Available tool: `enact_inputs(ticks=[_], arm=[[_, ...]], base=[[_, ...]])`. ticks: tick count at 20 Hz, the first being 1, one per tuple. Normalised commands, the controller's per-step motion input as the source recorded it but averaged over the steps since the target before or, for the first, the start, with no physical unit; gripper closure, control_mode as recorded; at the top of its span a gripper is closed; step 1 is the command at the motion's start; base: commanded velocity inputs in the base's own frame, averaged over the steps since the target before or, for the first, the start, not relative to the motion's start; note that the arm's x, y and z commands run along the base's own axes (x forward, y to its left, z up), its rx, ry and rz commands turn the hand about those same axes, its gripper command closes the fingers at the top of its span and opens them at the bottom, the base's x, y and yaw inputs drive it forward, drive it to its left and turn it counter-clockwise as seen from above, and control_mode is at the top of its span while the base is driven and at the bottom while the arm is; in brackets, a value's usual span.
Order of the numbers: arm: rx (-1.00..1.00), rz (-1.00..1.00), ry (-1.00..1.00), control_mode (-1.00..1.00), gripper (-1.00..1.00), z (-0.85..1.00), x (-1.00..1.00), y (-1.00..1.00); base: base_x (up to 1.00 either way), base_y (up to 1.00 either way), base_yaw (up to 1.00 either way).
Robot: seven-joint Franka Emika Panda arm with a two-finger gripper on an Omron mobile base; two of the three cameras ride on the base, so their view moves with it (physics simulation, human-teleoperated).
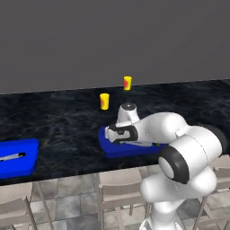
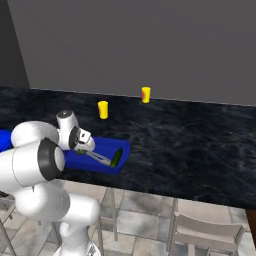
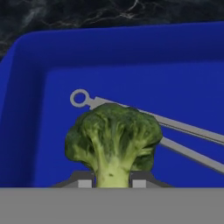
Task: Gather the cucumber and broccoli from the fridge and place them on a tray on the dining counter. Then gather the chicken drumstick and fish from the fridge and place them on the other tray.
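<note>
One broccoli [image 3: 113,138] sits between the two fingertips [image 3: 85,180] of the gripper [image 3: 112,183], which is closed on its pale stem, the floret head pointing to 12 o'clock in the hand view. Behind it a thin grey utensil [image 3: 175,131] lies on the floor of a blue tray [image 3: 52,57], running toward 4 o'clock. In the right base view one cucumber [image 2: 116,158] lies in that tray at 3 o'clock of the gripper [image 2: 81,149]. The white arm [image 1: 179,152] folds forward and low over the tray. Two blue trays rest on the black table [image 1: 63,121], the second tray [image 1: 18,158] at 9 o'clock. Two yellow cups [image 1: 104,101] stand farther back.
</note>
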Motion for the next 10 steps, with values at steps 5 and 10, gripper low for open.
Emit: enact_inputs(ticks=[5, 10], arm=[[0.0, 0.01, 0.0, -1.0, 1.0, -0.25, 0.15, 0.09], [0.0, 0.0, 0.0, -1.0, 1.0, -0.26, 0.13, 0.09]], base=[[0.0, 0.0, 0.0], [0.0, 0.0, 0.0]])
